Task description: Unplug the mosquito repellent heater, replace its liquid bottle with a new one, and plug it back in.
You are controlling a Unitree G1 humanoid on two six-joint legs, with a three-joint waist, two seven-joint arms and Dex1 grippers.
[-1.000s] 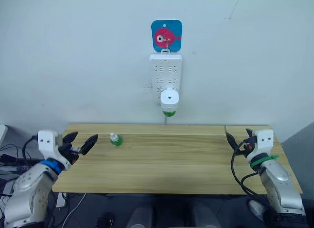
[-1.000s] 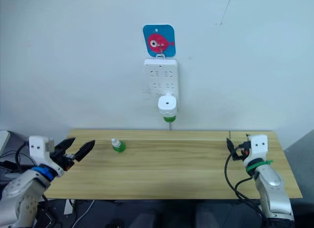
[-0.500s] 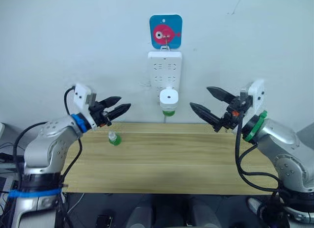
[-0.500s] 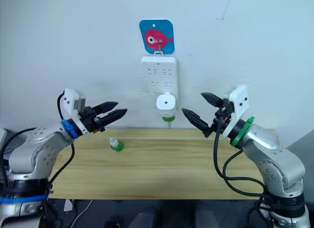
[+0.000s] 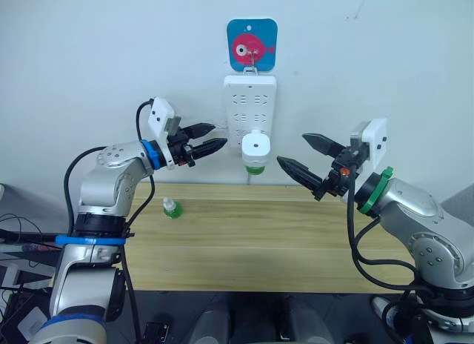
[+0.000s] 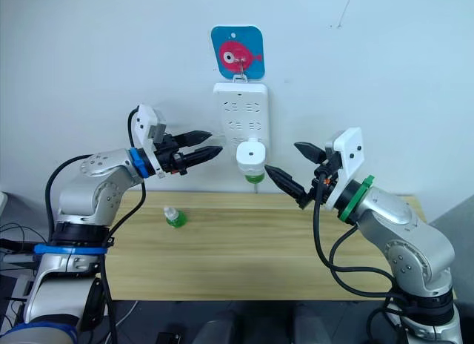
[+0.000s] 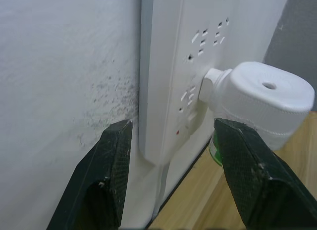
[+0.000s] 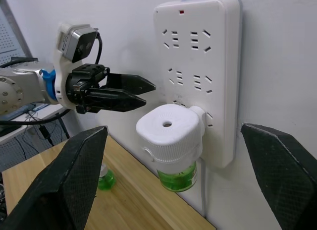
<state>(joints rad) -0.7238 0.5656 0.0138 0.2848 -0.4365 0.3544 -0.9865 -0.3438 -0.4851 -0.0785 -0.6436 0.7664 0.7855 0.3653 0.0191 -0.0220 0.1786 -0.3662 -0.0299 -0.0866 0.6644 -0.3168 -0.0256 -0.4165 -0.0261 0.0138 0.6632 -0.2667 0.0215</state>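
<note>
The mosquito repellent heater [image 5: 255, 147] is a small white unit plugged into the lower part of a white power strip [image 5: 249, 107] on the wall, and a green liquid bottle [image 5: 255, 168] hangs beneath it. A second small green bottle [image 5: 172, 208] stands on the wooden table, left of centre. My left gripper [image 5: 220, 135] is open just left of the heater, level with it, not touching. To the heater's right my right gripper [image 5: 291, 148] is open wide, a short gap away. The right wrist view shows the heater [image 8: 168, 130] and the left gripper [image 8: 149, 94] beside it.
The power strip hangs from a blue hook plate with a pink fish [image 5: 252, 45]. Its cable drops behind the wooden table [image 5: 252, 244], which stands against the wall. The strip's upper sockets [image 8: 188, 39] are free.
Both arms have risen from the table's ends to the heater's height. Over the last half second the left gripper moved right to the heater's side and the right gripper drew a little nearer.
</note>
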